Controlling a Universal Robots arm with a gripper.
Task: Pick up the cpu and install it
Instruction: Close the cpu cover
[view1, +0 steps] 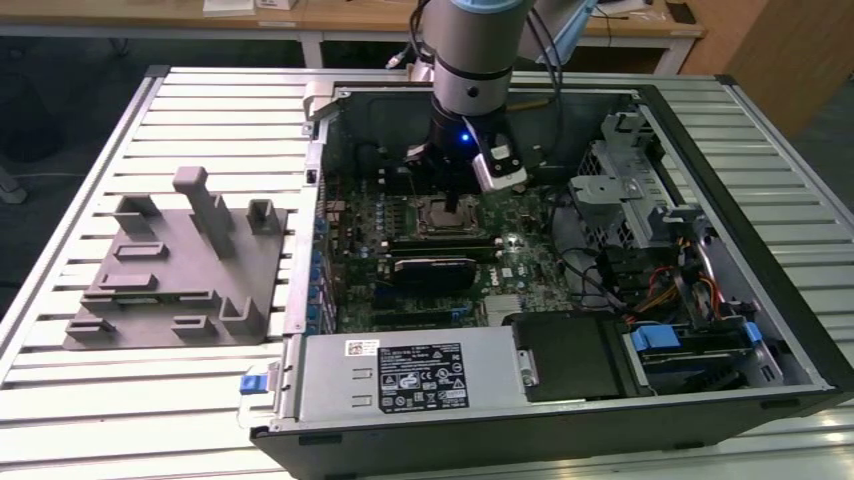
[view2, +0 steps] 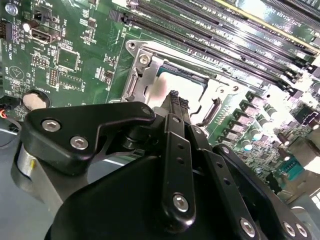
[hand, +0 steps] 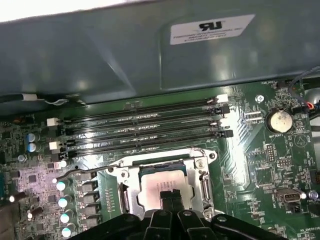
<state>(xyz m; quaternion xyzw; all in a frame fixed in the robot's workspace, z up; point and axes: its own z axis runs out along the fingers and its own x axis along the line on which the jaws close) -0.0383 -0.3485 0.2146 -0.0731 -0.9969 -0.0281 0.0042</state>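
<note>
The cpu (hand: 152, 186) lies flat inside the metal-framed socket (hand: 200, 172) on the green motherboard, its silver top showing. In the second wrist view the cpu (view2: 187, 82) shows past the black fingers. My gripper (hand: 170, 196) hangs right over the chip with its two fingertips (view2: 175, 99) pressed together and nothing between them. I cannot tell if the tips touch the chip. In the exterior view my gripper (view1: 455, 205) reaches down into the open computer case over the socket (view1: 430, 218).
A grey plastic fixture block (view1: 174, 265) sits on the slatted table at the exterior view's left. Memory slots (hand: 145, 125) run beside the socket, and a coin battery (hand: 280, 120) is nearby. The power supply (view1: 400, 375), drive cage (view1: 627, 195) and cables crowd the case.
</note>
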